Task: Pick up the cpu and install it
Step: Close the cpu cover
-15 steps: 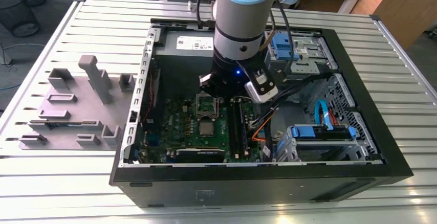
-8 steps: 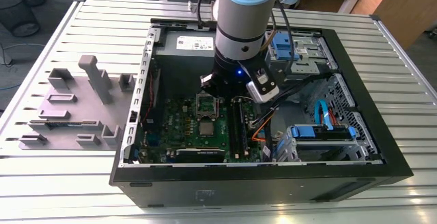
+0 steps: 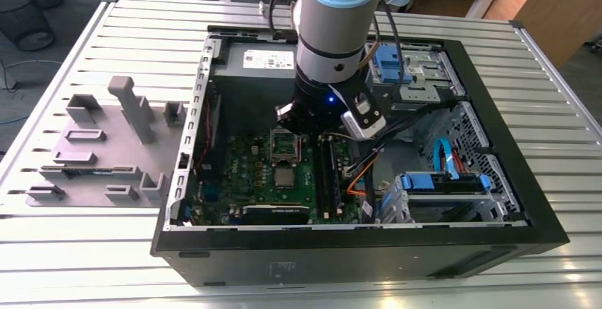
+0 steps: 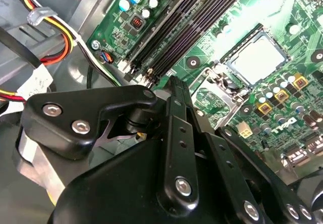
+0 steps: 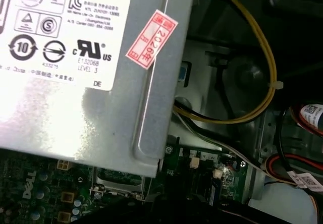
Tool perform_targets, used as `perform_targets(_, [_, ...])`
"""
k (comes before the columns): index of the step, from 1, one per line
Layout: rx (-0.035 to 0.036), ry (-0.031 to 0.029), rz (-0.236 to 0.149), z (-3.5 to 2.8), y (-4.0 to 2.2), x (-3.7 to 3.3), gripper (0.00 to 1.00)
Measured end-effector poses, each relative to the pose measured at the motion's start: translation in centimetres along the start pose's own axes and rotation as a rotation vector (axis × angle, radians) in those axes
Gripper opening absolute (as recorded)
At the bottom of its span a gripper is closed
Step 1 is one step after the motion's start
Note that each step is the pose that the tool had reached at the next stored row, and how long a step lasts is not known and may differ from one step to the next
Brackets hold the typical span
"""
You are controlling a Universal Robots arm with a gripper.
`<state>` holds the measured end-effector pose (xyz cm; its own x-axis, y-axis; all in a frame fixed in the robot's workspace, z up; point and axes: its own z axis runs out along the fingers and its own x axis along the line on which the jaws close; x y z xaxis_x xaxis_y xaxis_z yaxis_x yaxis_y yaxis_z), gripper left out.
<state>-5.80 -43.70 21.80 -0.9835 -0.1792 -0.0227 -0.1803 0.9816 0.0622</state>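
Observation:
The cpu (image 3: 283, 176) is a small pale silver square lying flat in its socket on the green motherboard (image 3: 247, 182) inside the open PC case. It also shows in the second wrist view as the cpu (image 4: 261, 60), bright in the socket. The dark metal frame (image 3: 285, 142) stands tipped up just beyond the socket. My gripper (image 3: 293, 130) hangs beside that frame, a little farther into the case than the cpu. In the second wrist view my gripper (image 4: 171, 82) narrows to one closed tip with nothing in it, short of the cpu.
Grey stepped holder blocks (image 3: 103, 147) stand on the slatted table at the exterior view's left. Black memory slots (image 4: 192, 27) run beside the socket. The silver power supply (image 5: 75, 82), bundled cables (image 5: 262, 72) and blue drive cages (image 3: 442, 182) crowd the case.

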Motion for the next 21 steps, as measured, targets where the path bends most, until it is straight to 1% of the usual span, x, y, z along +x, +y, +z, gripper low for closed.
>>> perform_targets(1, [-0.0003, 0.0003, -0.007, 0.03, 0.04, -0.02, 0.11])
perform_targets(6, [-0.0002, 0.0008, -0.012, 0.17, 0.68, -0.22, 0.11])
perform_targets(10, [-0.0006, 0.0010, -0.018, 0.43, 1.01, -0.39, 0.11])
perform_targets(14, [-0.0008, 0.0022, -0.039, 0.62, 1.14, -0.42, 0.11])
perform_targets(21, [-0.0009, 0.0025, -0.043, 0.63, 1.14, -0.41, 0.11])
